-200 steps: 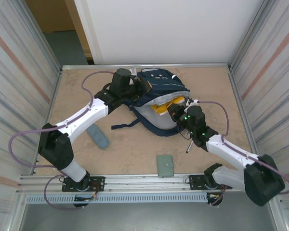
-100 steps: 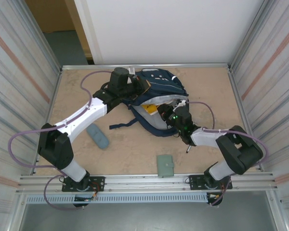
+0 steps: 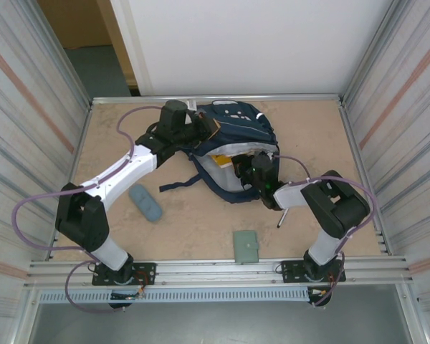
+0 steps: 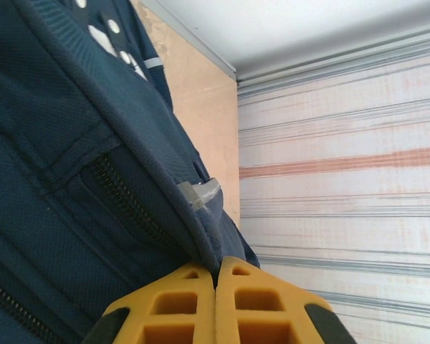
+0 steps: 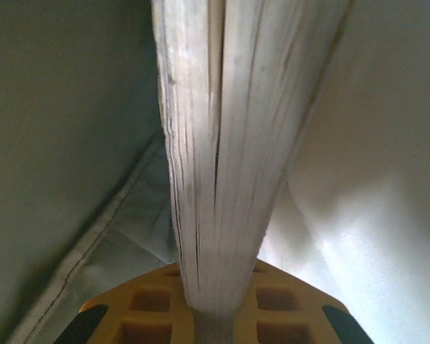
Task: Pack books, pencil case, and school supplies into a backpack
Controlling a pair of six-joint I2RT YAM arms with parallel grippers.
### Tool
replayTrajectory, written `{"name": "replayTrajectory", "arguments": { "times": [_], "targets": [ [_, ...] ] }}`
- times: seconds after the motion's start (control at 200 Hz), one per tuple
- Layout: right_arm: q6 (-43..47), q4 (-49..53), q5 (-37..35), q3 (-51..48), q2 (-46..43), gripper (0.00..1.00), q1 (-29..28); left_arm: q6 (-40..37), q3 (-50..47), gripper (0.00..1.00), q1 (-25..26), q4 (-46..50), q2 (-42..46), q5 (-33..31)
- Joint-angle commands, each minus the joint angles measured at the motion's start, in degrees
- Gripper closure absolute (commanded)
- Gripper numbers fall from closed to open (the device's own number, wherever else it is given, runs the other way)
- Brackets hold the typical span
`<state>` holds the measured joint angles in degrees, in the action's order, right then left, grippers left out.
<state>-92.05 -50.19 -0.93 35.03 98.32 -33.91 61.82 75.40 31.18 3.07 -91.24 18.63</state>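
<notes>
Robot test cell in a lab, not a home or office. Tan surface [image 3: 201, 229] boxed in by an aluminium frame [image 3: 215, 98], with ribbed metal side panels [image 3: 29, 107] on both flanks and a plain white board [image 3: 251, 43] at the back. Left arm [image 3: 122, 172] and right arm [image 3: 330, 208] are bolted to a slotted rail [image 3: 215, 270] at the near edge, with lilac cables [image 3: 29, 208] looping off them. Gap at far left shows bare floor [image 3: 100, 68].

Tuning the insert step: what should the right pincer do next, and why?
Probably open the right pincer and let the book go. Its page edge is clamped between the jaws, pale backpack lining lies on both sides, and the left pincer holds the opening's edge.
</notes>
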Motion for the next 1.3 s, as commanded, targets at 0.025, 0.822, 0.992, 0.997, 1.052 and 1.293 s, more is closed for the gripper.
{"name": "replayTrajectory", "arguments": {
  "times": [0.025, 0.822, 0.992, 0.997, 1.052, 1.293],
  "targets": [
    [-5.16, 0.36, -0.82, 0.7, 2.22, 0.9, 0.41, -0.04, -0.33, 1.0, -1.07, -6.02, 3.49, 1.4],
    [-5.07, -18.24, -9.57, 0.92, 6.27, 0.98, -1.25, -1.79, -2.33, 1.0, -3.14, -5.33, 5.98, 1.92],
    [-4.94, -19.44, -14.75, 3.62, 10.24, 0.98, -1.52, -1.85, -3.36, 1.0, -3.54, -5.15, 6.78, 1.51],
    [-5.0, -19.47, -14.86, 3.76, 10.36, 0.98, -1.51, -1.82, -3.38, 1.0, -3.6, -5.12, 6.73, 1.5],
    [-5.11, -19.82, -15.5, 5.48, 12.08, 0.97, -1.62, -1.48, -3.79, 1.0, -3.8, -5.27, 6.7, 1.65],
    [-3.39, -11.9, -10.25, 13.4, 17.51, 0.71, -2.77, -1.46, -5.65, 1.0, -5.61, -5.0, 6.61, 2.76]
  ]
}}
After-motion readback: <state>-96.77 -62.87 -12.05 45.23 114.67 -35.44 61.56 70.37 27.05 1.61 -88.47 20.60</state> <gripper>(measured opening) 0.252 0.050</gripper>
